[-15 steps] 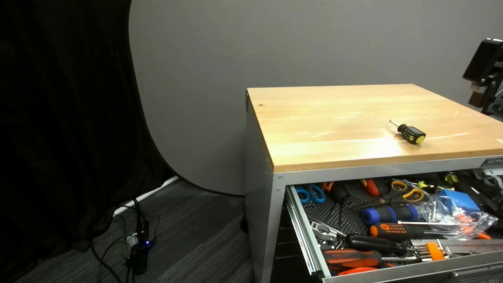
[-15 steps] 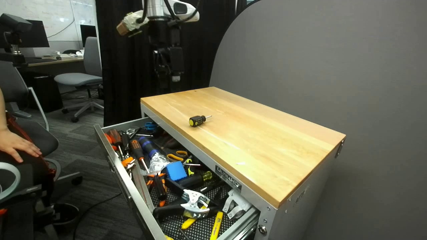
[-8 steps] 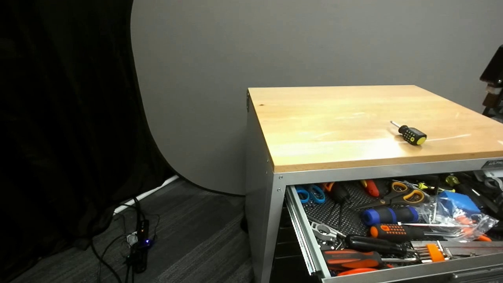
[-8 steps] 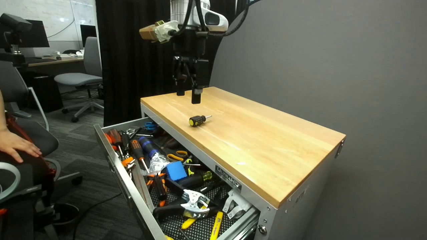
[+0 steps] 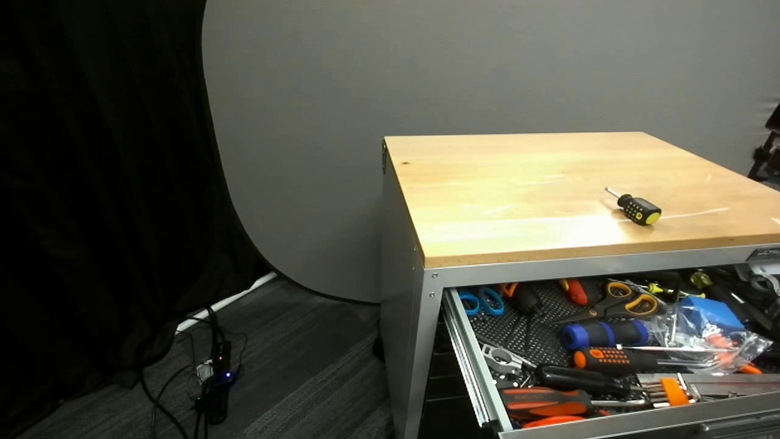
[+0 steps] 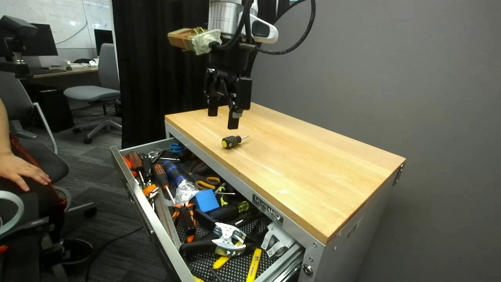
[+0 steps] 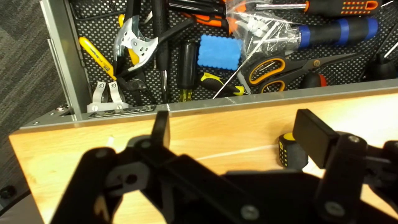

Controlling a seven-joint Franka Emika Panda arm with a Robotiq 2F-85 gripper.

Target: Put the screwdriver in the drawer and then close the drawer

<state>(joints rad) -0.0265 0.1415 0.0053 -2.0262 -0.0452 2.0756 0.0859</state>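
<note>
The stubby screwdriver, black with a yellow end cap and short metal shaft, lies on the wooden cabinet top; it shows in both exterior views and partly in the wrist view. The grey top drawer is pulled open and full of tools in both exterior views; its side wall shows in the wrist view. My gripper is open and empty above the screwdriver. In the wrist view my gripper has the handle near its right finger, which partly covers it; the shaft is hidden.
The wooden top sits on a grey cabinet. The drawer holds a blue block, a metal spring clamp, scissors and several other tools. A seated person's hand is beyond the drawer front.
My gripper has moved from behind the cabinet's far end to over the top, rightward and lower, toward the screwdriver. Its two fingers now show apart. Screwdriver and drawer have not moved.
</note>
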